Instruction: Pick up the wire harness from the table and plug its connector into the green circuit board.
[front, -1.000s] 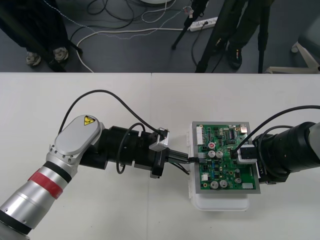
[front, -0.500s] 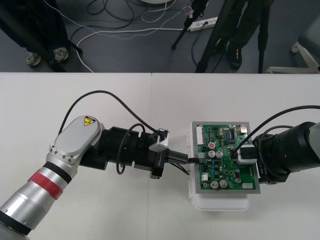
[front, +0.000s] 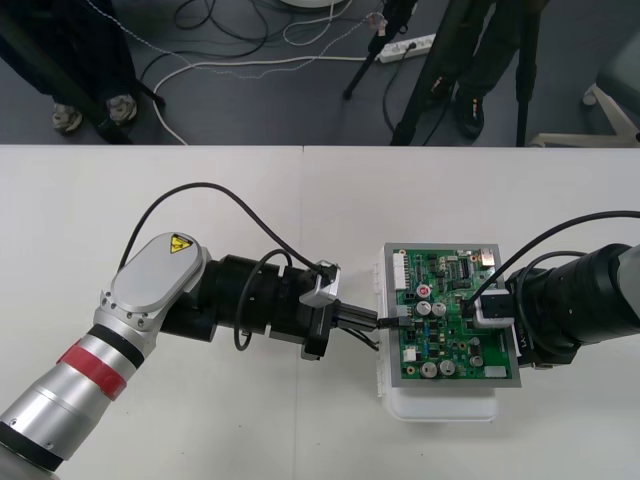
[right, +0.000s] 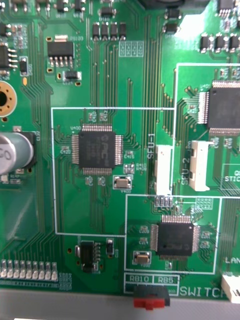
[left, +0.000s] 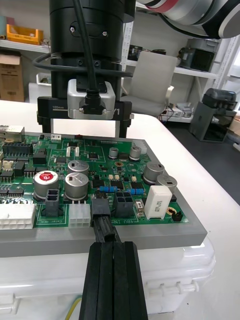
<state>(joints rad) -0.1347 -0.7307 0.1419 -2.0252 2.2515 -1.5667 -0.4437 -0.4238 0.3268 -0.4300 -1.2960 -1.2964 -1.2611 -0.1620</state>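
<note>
The green circuit board (front: 450, 330) sits on its white base (front: 440, 405) at the right of the table. My left gripper (front: 378, 320) reaches in level from the left and is shut on the harness's black plug (left: 102, 220). The plug's tip meets a black socket (left: 99, 204) at the board's (left: 125, 175) near edge; I cannot tell how deep it sits. A thin wire (left: 75, 305) trails below the fingers (left: 112, 280). My right gripper (front: 470, 305) hangs just past the board's right edge, its fingers wide apart.
The right arm's gripper (left: 84, 131), with its camera, stands across the board from the plug. Tall capacitors (left: 75, 182) and a white connector (left: 79, 216) crowd the socket. Bare table lies left of and behind the board.
My left gripper has edged slightly right, toward the board, with the plug. The right arm has not moved.
</note>
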